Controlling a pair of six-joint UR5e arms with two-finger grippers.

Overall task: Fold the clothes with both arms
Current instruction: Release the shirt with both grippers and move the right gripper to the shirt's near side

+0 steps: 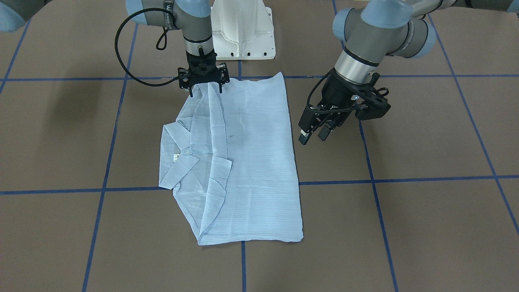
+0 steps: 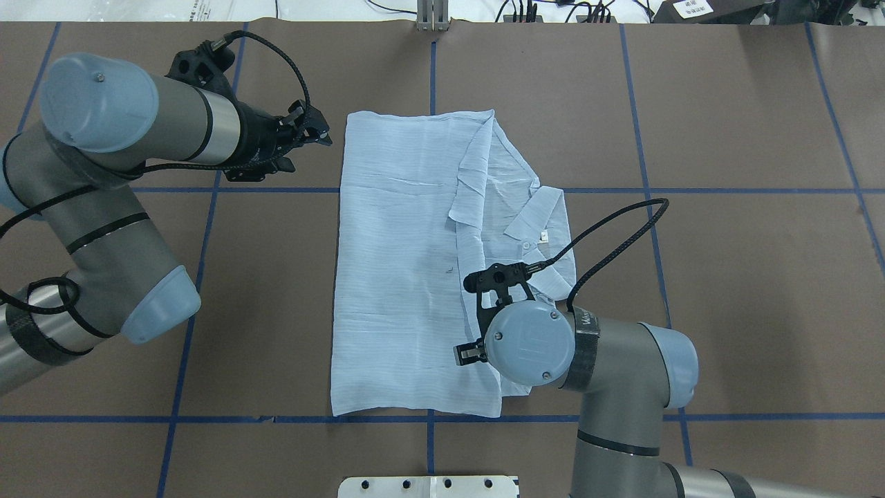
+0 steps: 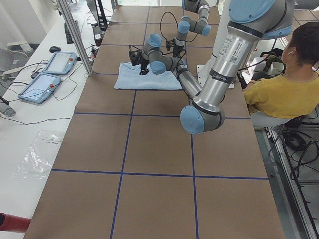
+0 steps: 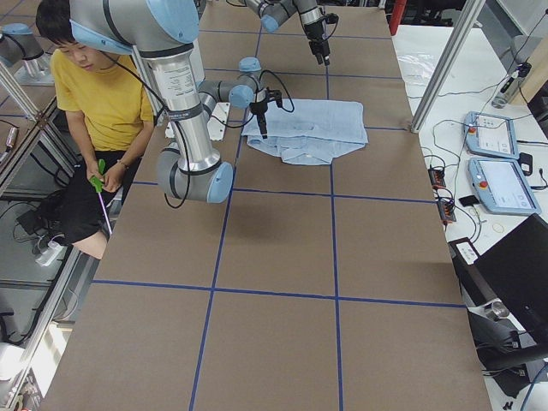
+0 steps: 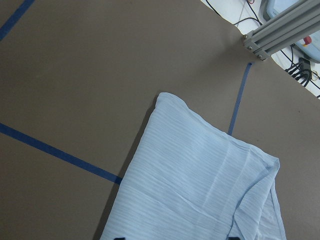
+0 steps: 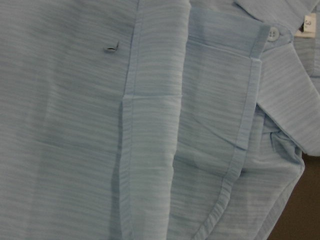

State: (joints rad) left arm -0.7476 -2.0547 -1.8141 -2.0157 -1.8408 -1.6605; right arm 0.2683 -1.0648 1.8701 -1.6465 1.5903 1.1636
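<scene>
- The worktop [image 1: 425,142] is a matte brown sheet marked into large squares by blue tape lines [image 1: 405,179].
- The shirt [image 1: 251,154] lies in the middle of it, folded into a rough rectangle. It lies across a meeting of two tape lines, with its collar [image 1: 178,138] towards the robot's right.
- A white button [image 6: 273,33] and a small neck label [image 6: 308,22] show by the collar in the right wrist view.
- The left gripper [image 1: 313,135] is off the cloth, just beside the shirt's edge on the robot's left, with its fingers apart and nothing between them.
- The right gripper [image 1: 204,87] points straight down at the shirt's edge nearest the white pedestal base [image 1: 243,32]. It is open and does not pinch the cloth.
- Beyond the far long edge runs a white bench [image 3: 30,124]. On it are two handheld control panels [image 3: 50,74], loose cables and a clear plastic bag [image 3: 42,154]. An aluminium post [image 3: 75,35] rises at the bench's edge.
- A seated person in a yellow top [image 3: 279,92] is behind the robot.
</scene>
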